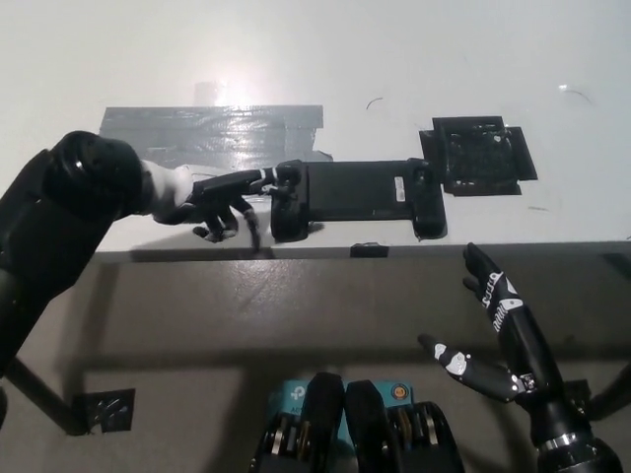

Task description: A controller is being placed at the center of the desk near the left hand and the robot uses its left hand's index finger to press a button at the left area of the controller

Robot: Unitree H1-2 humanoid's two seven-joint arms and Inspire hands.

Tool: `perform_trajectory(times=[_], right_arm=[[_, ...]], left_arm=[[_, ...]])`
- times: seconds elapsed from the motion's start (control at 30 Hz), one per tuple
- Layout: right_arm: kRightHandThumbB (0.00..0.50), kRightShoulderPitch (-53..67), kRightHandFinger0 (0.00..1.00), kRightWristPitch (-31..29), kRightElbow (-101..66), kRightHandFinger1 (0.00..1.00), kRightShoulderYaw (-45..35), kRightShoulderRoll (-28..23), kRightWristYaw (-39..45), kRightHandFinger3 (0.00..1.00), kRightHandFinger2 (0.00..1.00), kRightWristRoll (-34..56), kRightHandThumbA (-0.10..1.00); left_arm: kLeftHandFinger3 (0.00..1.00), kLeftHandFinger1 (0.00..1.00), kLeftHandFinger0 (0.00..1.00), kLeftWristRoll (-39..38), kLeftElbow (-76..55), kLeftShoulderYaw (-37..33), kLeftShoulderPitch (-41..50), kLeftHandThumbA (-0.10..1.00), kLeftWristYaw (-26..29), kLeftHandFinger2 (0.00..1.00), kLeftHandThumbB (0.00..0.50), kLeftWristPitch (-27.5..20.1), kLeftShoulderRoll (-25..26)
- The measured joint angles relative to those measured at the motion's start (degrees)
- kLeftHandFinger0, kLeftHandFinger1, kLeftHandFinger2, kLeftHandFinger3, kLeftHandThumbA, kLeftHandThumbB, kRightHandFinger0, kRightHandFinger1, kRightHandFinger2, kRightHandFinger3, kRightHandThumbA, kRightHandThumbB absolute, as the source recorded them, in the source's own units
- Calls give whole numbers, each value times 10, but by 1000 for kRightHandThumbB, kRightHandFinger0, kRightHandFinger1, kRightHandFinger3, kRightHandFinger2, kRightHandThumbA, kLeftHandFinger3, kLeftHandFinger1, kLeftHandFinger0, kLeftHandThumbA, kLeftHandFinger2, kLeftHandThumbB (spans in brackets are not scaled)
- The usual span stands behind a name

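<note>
The left hand (219, 197) reaches across the desk's near edge with one finger stretched flat toward the controller (353, 195), its tip touching the controller's left grip; the other fingers curl down and apart, holding nothing. The hand looks dark and glossy with pale bands, joined to a whitish wrist and a bulky black matte forearm that enters from the left edge.

The controller is a long, flat, black bar with a rounded grip at each end and a small pale label toward its right. It lies lengthwise just inside the near edge of the desk (394, 59), about midway along it. Which button the fingertip meets cannot be told.

Behind the hand a wide strip of grey tape (212, 128) is stuck to the desk, wrinkled and shiny with glare. Just beside the controller's right end sits a square black pad (479, 155) with a gridded, ragged-edged surface. The desk is smooth, white and slightly reflective, with a few thin dark marks. A small black clip (368, 249) sits on its near edge below the controller.

The right hand (493, 335) rests low at the right, off the desk, over the grey-brown mottled floor (197, 325), black with white markings, its fingers spread and empty.
</note>
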Motion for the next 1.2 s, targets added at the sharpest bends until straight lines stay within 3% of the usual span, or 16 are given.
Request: perform_trajectory(times=[0.07,0.13,0.17,0.2,0.23,0.27,0.3,0.33,0.37,0.4,0.57,0.6,0.67,0.83,0.97,1.2], right_arm=[[181,0,937,0,1,1000,0,0,0,1000,1000,0,797],[185,1,927,0,1,1000,0,0,0,1000,1000,0,800],[189,1,924,0,2,1000,0,0,0,1000,1000,0,801],[189,1,924,0,3,1000,1,0,0,1000,1000,0,801],[188,2,924,0,3,1000,1,0,0,1000,1000,0,801],[182,3,925,0,4,1000,1,0,0,1000,1000,0,796],[183,4,923,0,4,1000,1,0,0,1000,1000,0,795],[183,5,922,0,4,1000,1,0,0,1000,1000,-1,792],[183,6,921,0,5,1000,1,0,0,1000,1000,-1,790],[190,8,919,0,5,1000,1,1,0,1000,1000,-1,788],[188,13,925,-1,11,1000,1,0,0,1000,1000,0,774],[176,13,924,-1,12,1000,1,0,0,1000,1000,0,763],[175,14,938,-2,16,1000,1,0,0,1000,1000,0,757],[180,14,1000,-2,29,1000,2,1,0,1000,1000,0,802],[185,18,1000,-2,36,1000,2,1,0,1000,1000,-1,836],[228,33,1000,-2,43,1000,2,2,0,1000,1000,-1,941]], left_arm=[[1000,121,13,-12,-27,17,15,1000,-5,410,500,5,5],[1000,95,8,-32,-73,37,42,1000,-10,352,445,9,5],[1000,118,25,-48,-103,50,60,1000,-10,378,416,11,5],[1000,175,206,-59,-125,65,73,1000,-8,383,393,11,5],[1000,172,278,-69,-143,78,83,1000,-7,354,387,12,4],[1000,153,525,-80,-167,99,98,1000,-2,242,387,12,2],[1000,258,420,-89,-190,121,110,1000,3,354,370,13,-1],[1000,693,760,-96,-212,137,121,1000,7,735,368,13,-3],[1000,757,874,-102,-237,157,134,1000,14,758,364,13,-7],[1000,988,1000,-107,-265,179,153,1000,21,1000,368,13,-12],[1000,1000,1000,-121,-397,272,279,1000,59,1000,349,3,-51],[1000,1000,1000,-121,-412,283,305,1000,68,1000,379,-5,-63],[1000,1000,1000,-119,-434,302,366,1000,90,1000,376,-23,-96],[1000,1000,1000,-95,-434,318,477,1000,135,1000,311,-72,-165],[1000,1000,1000,-79,-410,321,515,1000,158,1000,340,-108,-194],[1000,1000,1000,-44,-349,321,538,1000,202,1000,323,-174,-230]])
